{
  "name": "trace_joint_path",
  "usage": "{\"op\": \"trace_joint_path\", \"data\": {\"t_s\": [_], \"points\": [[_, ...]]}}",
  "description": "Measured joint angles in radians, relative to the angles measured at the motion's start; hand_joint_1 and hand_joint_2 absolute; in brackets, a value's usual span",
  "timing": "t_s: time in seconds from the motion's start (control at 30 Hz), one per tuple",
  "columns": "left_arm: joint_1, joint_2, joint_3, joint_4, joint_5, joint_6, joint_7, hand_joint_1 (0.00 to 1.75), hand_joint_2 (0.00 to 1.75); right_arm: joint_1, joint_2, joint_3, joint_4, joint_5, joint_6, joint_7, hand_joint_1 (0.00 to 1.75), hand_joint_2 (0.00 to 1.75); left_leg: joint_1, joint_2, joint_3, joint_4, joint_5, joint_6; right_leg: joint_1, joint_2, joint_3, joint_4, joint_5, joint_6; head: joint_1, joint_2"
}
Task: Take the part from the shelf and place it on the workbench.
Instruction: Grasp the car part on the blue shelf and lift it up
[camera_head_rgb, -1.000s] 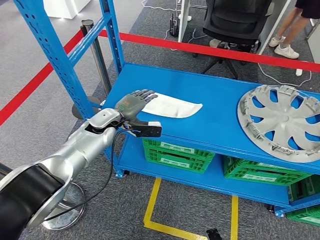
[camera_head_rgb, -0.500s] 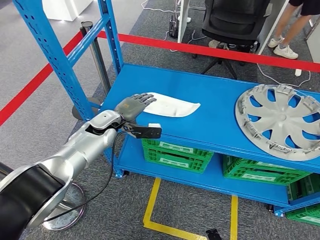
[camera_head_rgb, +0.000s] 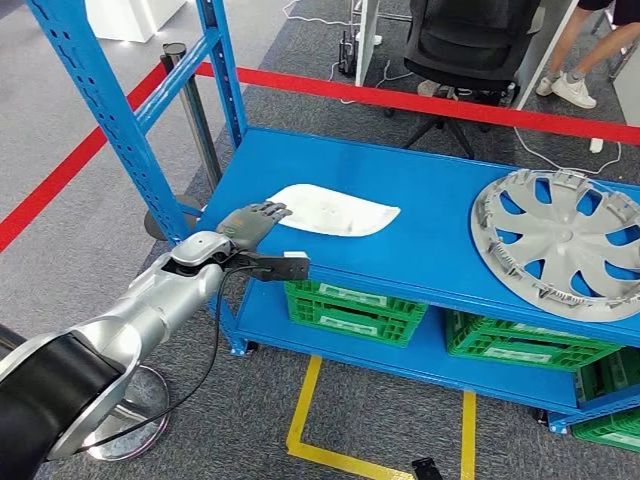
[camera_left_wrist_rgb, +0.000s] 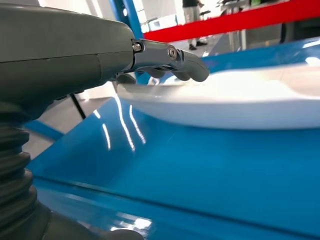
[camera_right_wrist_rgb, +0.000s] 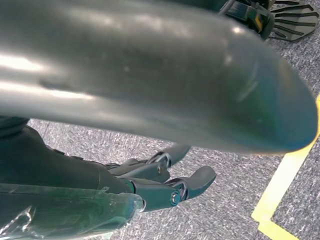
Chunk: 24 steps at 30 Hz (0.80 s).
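Note:
The part is a flat white panel (camera_head_rgb: 336, 212) lying on the top deck of the blue shelf (camera_head_rgb: 423, 262), toward its left side. My left hand (camera_head_rgb: 249, 222) is low over the deck at the panel's near left end, fingers stretched out flat and holding nothing. In the left wrist view the fingers (camera_left_wrist_rgb: 166, 55) reach over the rim of the white panel (camera_left_wrist_rgb: 234, 100); I cannot tell whether they touch it. My right hand (camera_right_wrist_rgb: 166, 177) hangs above the grey carpet, its fingers loosely extended and empty.
A silver wheel cover (camera_head_rgb: 562, 245) lies on the deck's right side. Green crates (camera_head_rgb: 355, 310) sit on the lower deck. A blue upright (camera_head_rgb: 113, 120) stands just left of my arm. Red barrier tape (camera_head_rgb: 423, 100), an office chair (camera_head_rgb: 468, 45) and a person's legs (camera_head_rgb: 581, 60) are behind.
My left hand has dropped lower and pulled back a little toward me, from above the panel's left end to just over its near left tip. The panel has not moved.

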Motion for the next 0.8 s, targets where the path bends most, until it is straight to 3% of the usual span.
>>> {"op": "trace_joint_path", "data": {"t_s": [0.2,0.33,0.8], "points": [[0.004,0.003,0.002,0.004,0.001,0.002,0.003,0.00,1.75,0.000,0.000,0.000,0.000,0.000,0.000,0.000,0.00,0.00,0.000,0.000,0.000,0.000,0.000,0.000,0.000,0.000,0.000,0.000,0.000,0.000,0.000,0.000],[0.006,0.004,0.004,0.005,0.001,0.002,0.006,1.70,1.75,0.000,0.000,0.000,0.000,0.000,0.000,0.000,0.00,0.00,0.000,0.000,0.000,0.000,0.000,0.000,0.000,0.000,0.000,0.000,0.000,0.000,0.000,0.000],[0.020,0.009,0.039,0.018,-0.003,0.046,0.044,1.74,1.75,0.000,0.000,0.002,0.000,-0.010,0.000,0.001,0.00,0.00,0.000,0.000,0.001,0.000,0.000,0.000,0.000,0.000,0.001,0.000,0.000,0.000,0.000,0.000]]}}
